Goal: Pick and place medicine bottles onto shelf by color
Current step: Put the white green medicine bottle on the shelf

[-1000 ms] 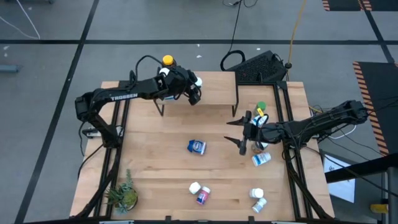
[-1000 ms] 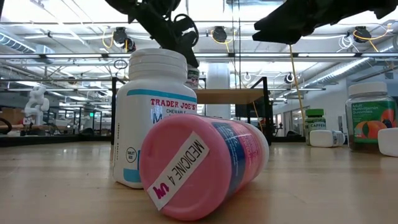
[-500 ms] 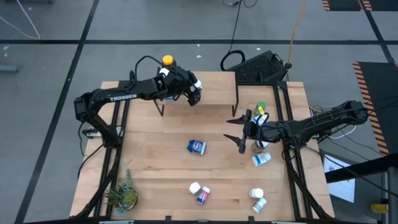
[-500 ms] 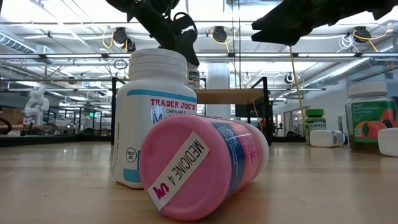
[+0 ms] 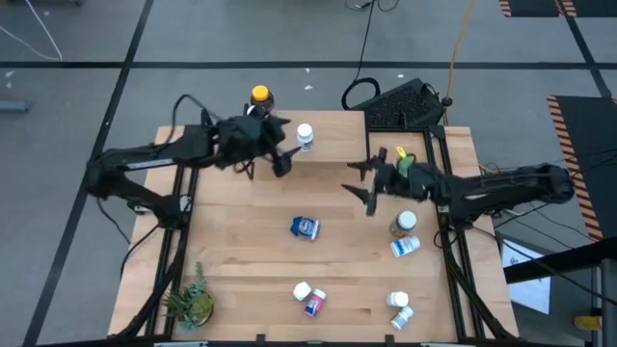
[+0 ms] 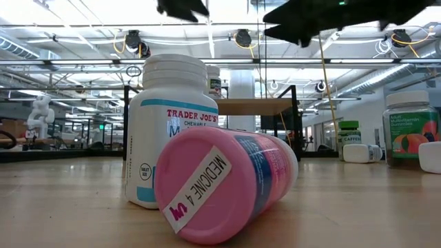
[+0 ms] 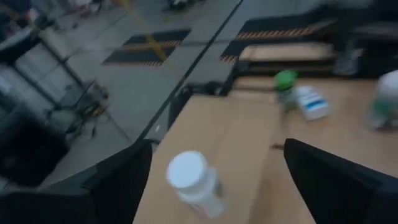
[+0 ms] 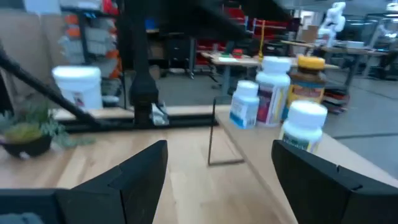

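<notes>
The shelf (image 5: pixel 333 135) stands at the table's far middle. A white medicine bottle (image 5: pixel 306 136) stands upright on it, free of both grippers, and shows close in the left wrist view (image 7: pixel 193 183). An amber yellow-capped bottle (image 5: pixel 260 96) stands at the shelf's far left corner. My left gripper (image 5: pixel 278 159) hangs open, just left of the white bottle and above shelf height. My right gripper (image 5: pixel 359 185) is open in the air right of the shelf, holding nothing. A green-capped bottle (image 7: pixel 286 81) stands beyond it, on the table's right.
Loose bottles sit on the table: a blue one (image 5: pixel 305 227) in the middle, a white one (image 5: pixel 302 289) and a lying pink one (image 5: pixel 314 304) near the front edge, several more at the right (image 5: pixel 405 247). A potted plant (image 5: pixel 193 304) stands at the near left corner.
My left gripper has opened and let go of the white bottle, which now stands on the shelf. It has then drawn back toward the table's left edge and risen. My right gripper has gone a little toward the far edge, still open.
</notes>
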Robot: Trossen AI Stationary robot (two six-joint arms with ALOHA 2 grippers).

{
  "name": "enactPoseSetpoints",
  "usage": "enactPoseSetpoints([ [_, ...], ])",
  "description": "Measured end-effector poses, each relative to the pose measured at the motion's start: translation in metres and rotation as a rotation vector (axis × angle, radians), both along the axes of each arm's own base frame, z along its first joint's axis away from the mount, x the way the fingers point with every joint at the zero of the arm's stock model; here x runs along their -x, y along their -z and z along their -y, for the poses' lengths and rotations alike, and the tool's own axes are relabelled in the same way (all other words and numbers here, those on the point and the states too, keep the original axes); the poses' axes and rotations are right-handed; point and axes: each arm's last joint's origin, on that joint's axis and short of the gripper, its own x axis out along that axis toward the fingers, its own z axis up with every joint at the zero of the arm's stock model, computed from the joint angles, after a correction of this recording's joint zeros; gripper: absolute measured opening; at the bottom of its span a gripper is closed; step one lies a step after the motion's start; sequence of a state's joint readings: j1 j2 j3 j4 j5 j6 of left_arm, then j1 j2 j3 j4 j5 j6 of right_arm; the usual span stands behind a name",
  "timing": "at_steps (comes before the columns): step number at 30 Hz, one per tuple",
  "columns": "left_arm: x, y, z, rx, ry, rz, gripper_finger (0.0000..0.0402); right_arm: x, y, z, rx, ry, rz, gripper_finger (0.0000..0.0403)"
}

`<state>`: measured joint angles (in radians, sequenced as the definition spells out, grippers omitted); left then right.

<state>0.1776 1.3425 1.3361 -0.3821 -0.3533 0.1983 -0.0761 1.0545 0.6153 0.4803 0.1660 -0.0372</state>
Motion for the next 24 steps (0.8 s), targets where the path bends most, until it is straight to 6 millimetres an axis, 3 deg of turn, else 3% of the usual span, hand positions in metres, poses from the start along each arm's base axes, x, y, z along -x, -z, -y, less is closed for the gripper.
enactPoseSetpoints([
  [2,0.008,-0.001,0.016,0.005,0.026,-0.006,0.0353,-0.006,-0.004,0.017,-0.012,-0.012,-0.015,0.0281],
  [5,0.014,0.015,0.036,0.004,0.015,-0.011,0.034,-0.02,-0.01,0.044,-0.031,-0.025,-0.053,0.0281],
  [12,0.023,0.092,0.066,0.013,-0.046,0.038,0.0308,-0.056,-0.029,0.107,-0.05,-0.099,-0.088,0.0289],
  [17,0.028,0.136,0.075,0.049,-0.022,0.106,0.0294,-0.073,-0.044,0.134,0.026,-0.07,-0.065,0.0318],
  [24,0.037,0.17,0.073,0.07,-0.02,0.213,0.0282,-0.101,-0.022,0.16,-0.023,-0.163,-0.123,0.0345],
])
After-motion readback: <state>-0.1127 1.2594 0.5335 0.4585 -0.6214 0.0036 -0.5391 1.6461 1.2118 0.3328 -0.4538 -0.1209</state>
